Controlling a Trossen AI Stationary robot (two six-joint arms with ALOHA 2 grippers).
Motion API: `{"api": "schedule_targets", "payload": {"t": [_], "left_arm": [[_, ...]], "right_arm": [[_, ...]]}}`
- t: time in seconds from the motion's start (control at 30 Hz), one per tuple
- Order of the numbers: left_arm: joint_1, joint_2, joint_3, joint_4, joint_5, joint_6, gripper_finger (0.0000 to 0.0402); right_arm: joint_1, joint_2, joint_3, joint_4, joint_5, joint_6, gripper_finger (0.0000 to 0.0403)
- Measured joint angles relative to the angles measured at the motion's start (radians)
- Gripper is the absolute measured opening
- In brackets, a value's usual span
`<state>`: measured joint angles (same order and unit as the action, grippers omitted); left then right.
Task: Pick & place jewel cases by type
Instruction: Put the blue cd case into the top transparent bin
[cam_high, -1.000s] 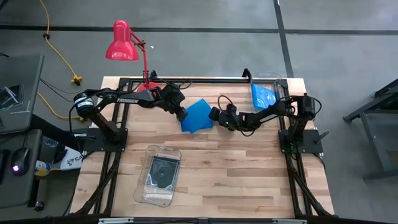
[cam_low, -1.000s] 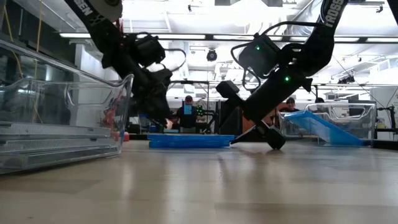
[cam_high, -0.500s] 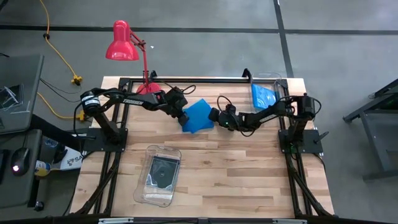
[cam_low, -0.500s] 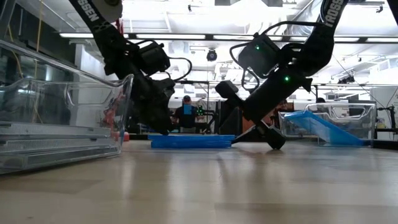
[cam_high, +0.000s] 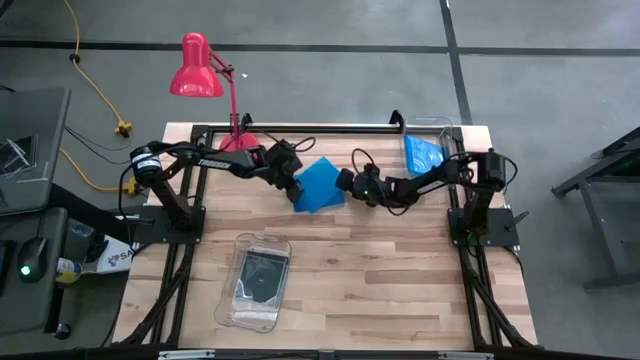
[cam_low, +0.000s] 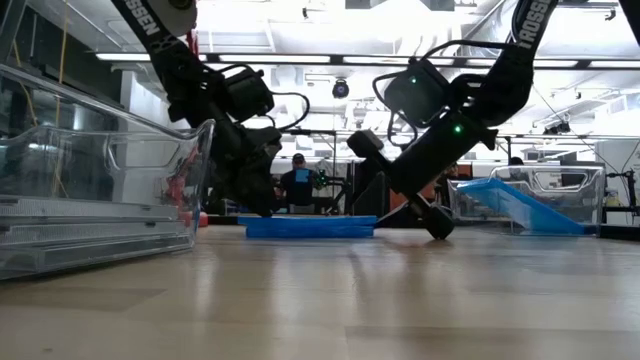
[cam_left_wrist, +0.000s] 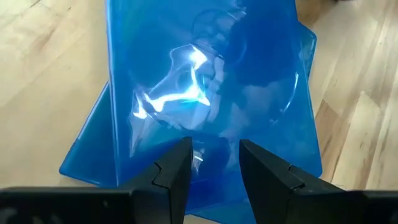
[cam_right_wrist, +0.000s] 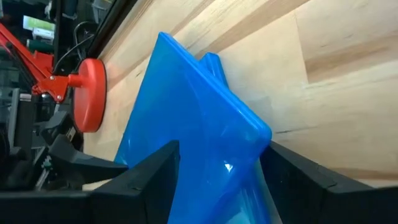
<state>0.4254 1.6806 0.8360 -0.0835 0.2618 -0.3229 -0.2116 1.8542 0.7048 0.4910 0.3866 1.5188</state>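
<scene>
Where the two arms meet at the far middle of the wooden surface (cam_high: 400, 270), a small stack of blue jewel cases (cam_high: 318, 187) lies flat, at least two of them, fanned slightly out of line. The left gripper (cam_high: 295, 187) is down at the stack's left edge; in its wrist view its two fingers (cam_left_wrist: 171, 171) stand apart over the near edge of the top case (cam_left_wrist: 205, 93), neither visibly pressing it. The right gripper (cam_high: 347, 185) is at the stack's opposite edge; its wrist view shows a case corner (cam_right_wrist: 205, 130) lying between its spread fingers (cam_right_wrist: 149, 171), jaws apart, contact with the plastic uncertain. In the low view the stack (cam_low: 310, 227) rests level on the surface between the two arms.

At the far right corner a clear bin (cam_high: 430, 125) holds more blue cases (cam_high: 424, 153), tilted against its wall. At the near left a second clear bin (cam_high: 232, 305) holds a dark case (cam_high: 263, 277) with a disc faintly showing. A red desk lamp (cam_high: 200, 68) stands at the far left edge.
</scene>
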Motion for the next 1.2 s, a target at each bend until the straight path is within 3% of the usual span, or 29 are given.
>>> {"api": "schedule_targets", "payload": {"t": [0.6, 1.2], "left_arm": [[-0.047, 0.032, 0.000, 0.018, 0.027, 0.001, 0.0133], [-0.053, 0.050, -0.002, 0.032, 0.054, 0.000, 0.0133]], "right_arm": [[-0.047, -0.002, 0.004, -0.097, -0.075, 0.024, 0.0208], [-0.045, -0.002, -0.001, -0.109, -0.087, -0.057, 0.0043]]}}
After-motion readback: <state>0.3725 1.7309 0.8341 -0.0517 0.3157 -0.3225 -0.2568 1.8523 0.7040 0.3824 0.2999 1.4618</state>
